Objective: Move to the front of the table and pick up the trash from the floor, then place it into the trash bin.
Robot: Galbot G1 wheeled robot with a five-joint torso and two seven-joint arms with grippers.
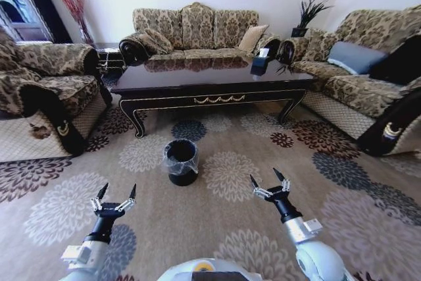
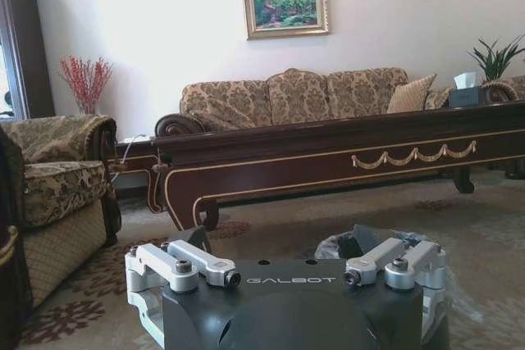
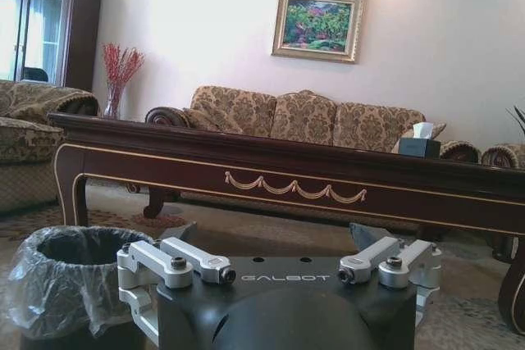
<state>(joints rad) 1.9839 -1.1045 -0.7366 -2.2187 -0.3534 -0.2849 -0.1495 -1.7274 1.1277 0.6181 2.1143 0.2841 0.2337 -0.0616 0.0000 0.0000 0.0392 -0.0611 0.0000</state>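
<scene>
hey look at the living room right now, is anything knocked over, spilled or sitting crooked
Nothing stands out. The small black bin with a clear plastic liner stands upright on the flower-patterned beige carpet before the glossy dark coffee table. A dark tissue box sits upright on the table. Left gripper and right gripper hover open.

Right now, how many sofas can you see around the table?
3. One sofa behind the table, one at its left end, one at its right end. More seating may lie outside the view.
</scene>
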